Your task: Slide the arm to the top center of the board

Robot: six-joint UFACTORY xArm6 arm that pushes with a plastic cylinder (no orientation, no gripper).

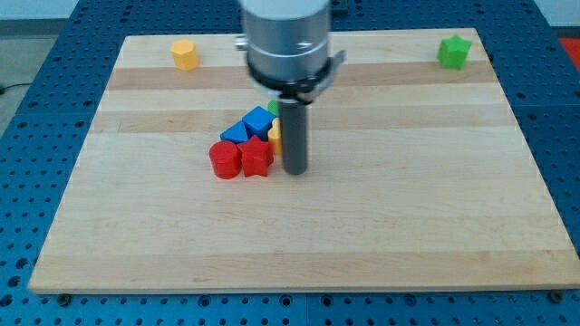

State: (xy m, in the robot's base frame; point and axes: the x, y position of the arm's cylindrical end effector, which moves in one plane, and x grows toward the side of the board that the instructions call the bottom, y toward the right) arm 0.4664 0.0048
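my tip rests on the board just right of the red star block — a bare rod, gripping nothing. beyond that star lie a red cylinder, two blue blocks and a yellow sliver. the goal, the top-center edge, lies above this cluster — a straight run there likely shoves the yellow and blue blocks.

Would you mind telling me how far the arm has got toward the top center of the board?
Done: nothing visible yet. In hand: my tip sits mid-board, just right of the red blocks and blue blocks. Left: slide it up to the board's top center, between the yellow block and green block.
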